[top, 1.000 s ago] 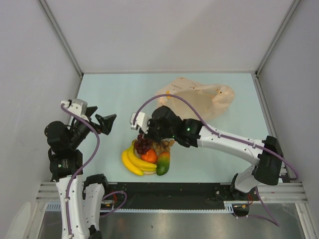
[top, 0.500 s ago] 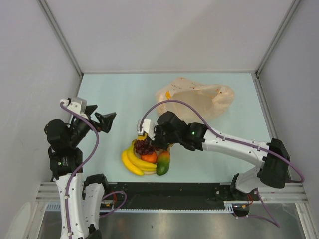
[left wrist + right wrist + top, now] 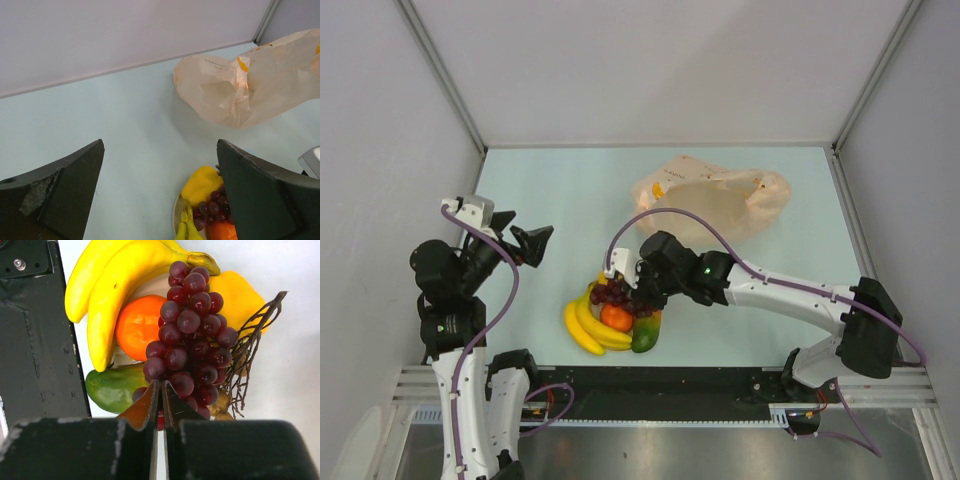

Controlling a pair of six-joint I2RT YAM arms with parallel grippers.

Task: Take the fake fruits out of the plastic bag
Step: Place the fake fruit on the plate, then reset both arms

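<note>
1. The plastic bag (image 3: 715, 200) lies slack, well behind the right gripper (image 3: 160, 390).
2. The fake fruits (image 3: 615, 315) are piled directly under that gripper, out of the bag.
3. The grape bunch (image 3: 192, 335) runs lengthwise straight ahead of the fingertips, which are pressed nearly together, pinching its near end.
4. The left gripper (image 3: 160, 145) is spread wide and farther off.

Arms (image 3: 790, 297): white links, black joints
Cables (image 3: 665, 211): purple, along both arms
left pincer (image 3: 160, 143): matte black fingers (image 3: 55, 195), one scuffed
</note>
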